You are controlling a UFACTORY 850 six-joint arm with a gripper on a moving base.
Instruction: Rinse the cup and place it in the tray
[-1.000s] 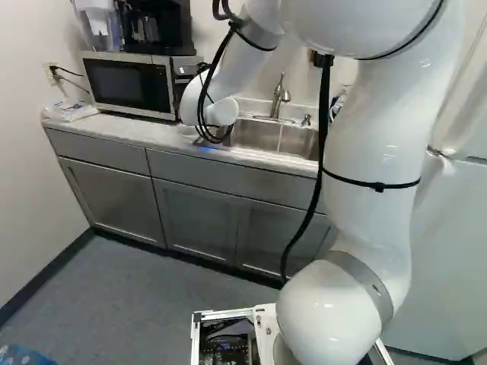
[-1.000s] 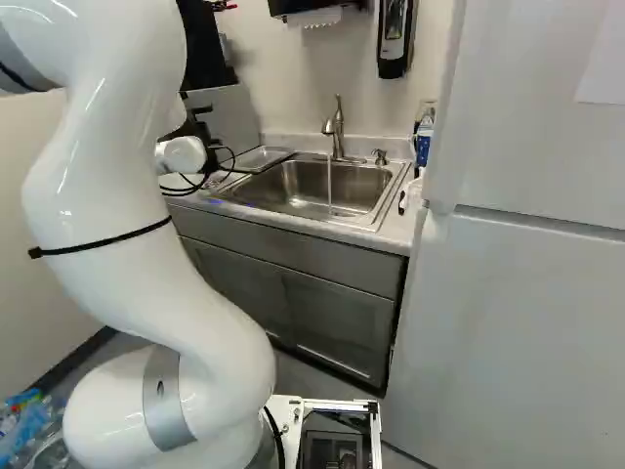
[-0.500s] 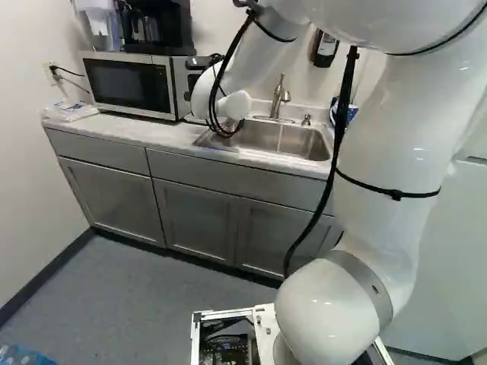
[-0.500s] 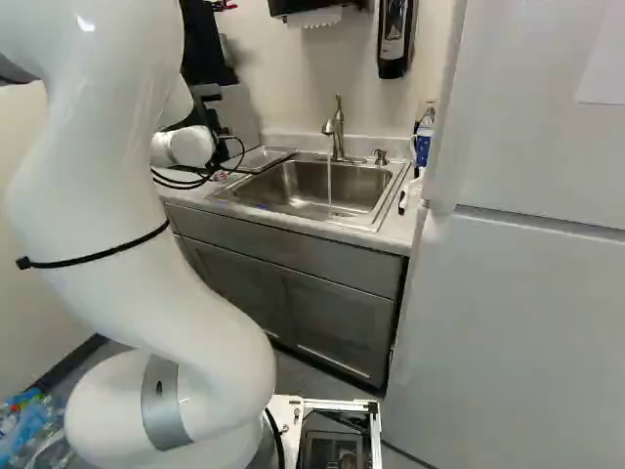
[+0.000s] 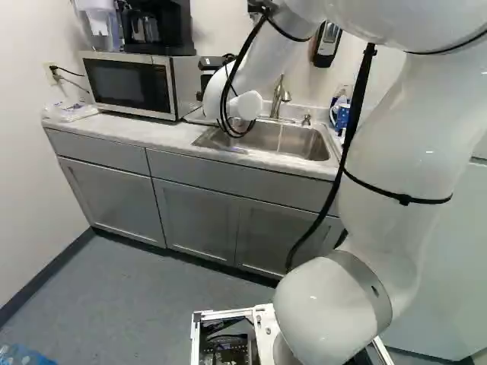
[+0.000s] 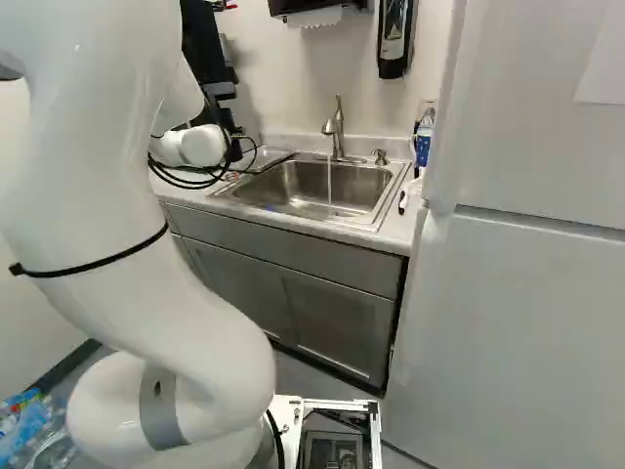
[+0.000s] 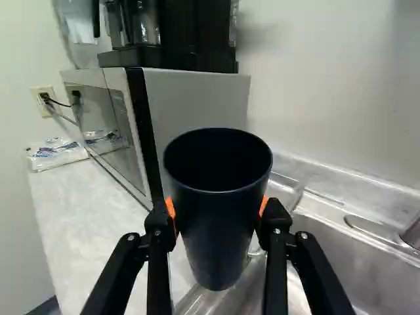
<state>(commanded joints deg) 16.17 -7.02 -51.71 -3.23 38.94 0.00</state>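
Cup (image 7: pixel 220 230) and gripper (image 5: pixel 211 67) are together: we pinch the dark cup between our two fingers, one orange pad (image 7: pixel 263 206) showing against each side. Its mouth faces up and its base hangs in front of the place where the counter (image 5: pixel 163 135) meets the metal of the sink (image 6: pixel 293 195). We cannot tell whether any water is inside.

Water (image 6: pixel 329 186) runs from the faucet (image 6: pixel 335 127) into the sink, and we have the cup off to one side of that stream. In the right base view, the shallow tray (image 6: pixel 266 157) lies just left of the basin, toward the wall, partly behind our cables (image 6: pixel 210 183).

Ahead of our fingers, past the cup, stands the microwave (image 5: pixel 129 84) with the coffee maker (image 5: pixel 156 26) on top. A clear plastic package (image 5: pixel 70 112) lies at the counter's far left end in the left base view. A soap pump (image 6: pixel 380 156) stands beside the faucet, and a blue-and-white container (image 6: pixel 423 142) stands at the sink's right. Our white arm (image 5: pixel 396 190) rises in front of the gray cabinets (image 5: pixel 198 220); the fridge (image 6: pixel 518 322) fills the right base view's right side.
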